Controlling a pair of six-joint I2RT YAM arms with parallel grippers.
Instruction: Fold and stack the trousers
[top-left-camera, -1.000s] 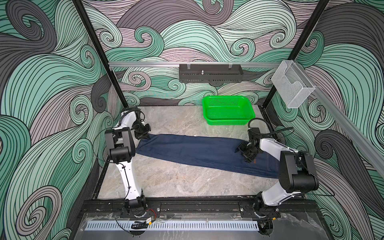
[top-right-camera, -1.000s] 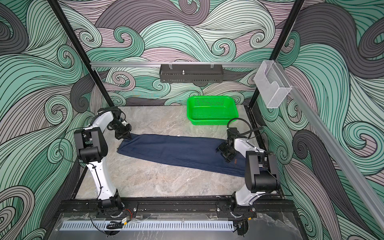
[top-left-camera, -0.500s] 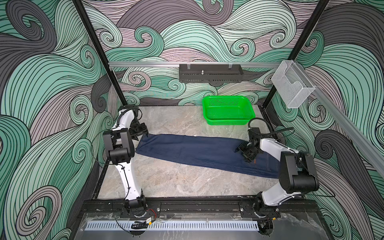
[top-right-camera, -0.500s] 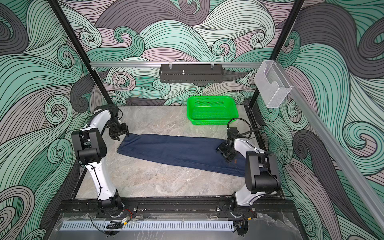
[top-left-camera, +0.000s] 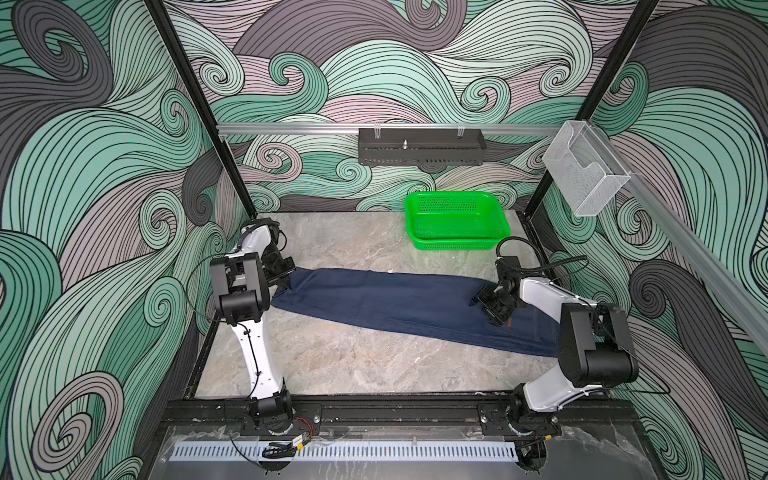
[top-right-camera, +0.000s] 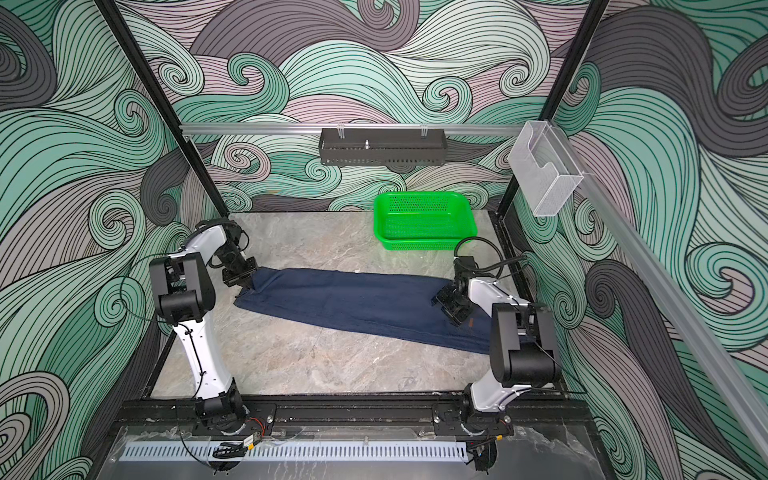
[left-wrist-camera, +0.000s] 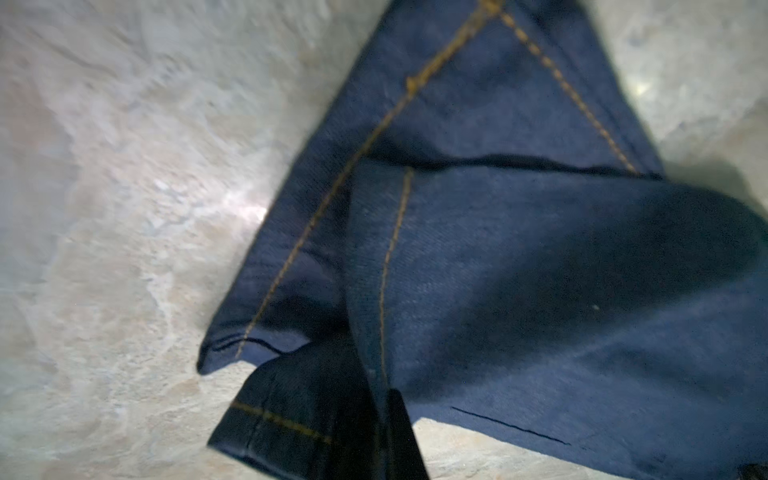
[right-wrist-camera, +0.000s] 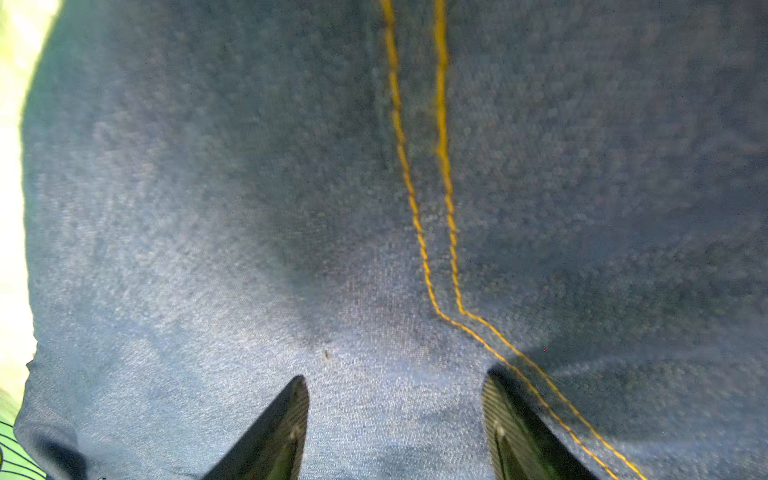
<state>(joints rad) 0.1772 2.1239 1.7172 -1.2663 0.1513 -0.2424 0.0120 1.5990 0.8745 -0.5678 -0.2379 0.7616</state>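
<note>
Top views, trousers: the long dark navy-blue denim trousers (top-left-camera: 395, 303) (top-right-camera: 361, 303) lie flat, slanting across the grey marble-pattern table (top-left-camera: 332, 361), with the leg ends on the left.
Top views, left gripper: the black left gripper (top-left-camera: 288, 282) (top-right-camera: 248, 284) is at the far hem corner.
Top views, right gripper: the black right gripper (top-left-camera: 488, 309) (top-right-camera: 451, 309) is on the waist part.
Left wrist view: the trousers (left-wrist-camera: 540, 270) show a hem corner raised from the table; the jaws are closed and pinch it.
Right wrist view: the two dark fingers (right-wrist-camera: 291, 415) stand apart with their tips on the trousers (right-wrist-camera: 208, 208), clamping nothing.

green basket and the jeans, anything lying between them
Nothing lies there. Between the green basket and the trousers there is only bare marble table, as both top views show.
</note>
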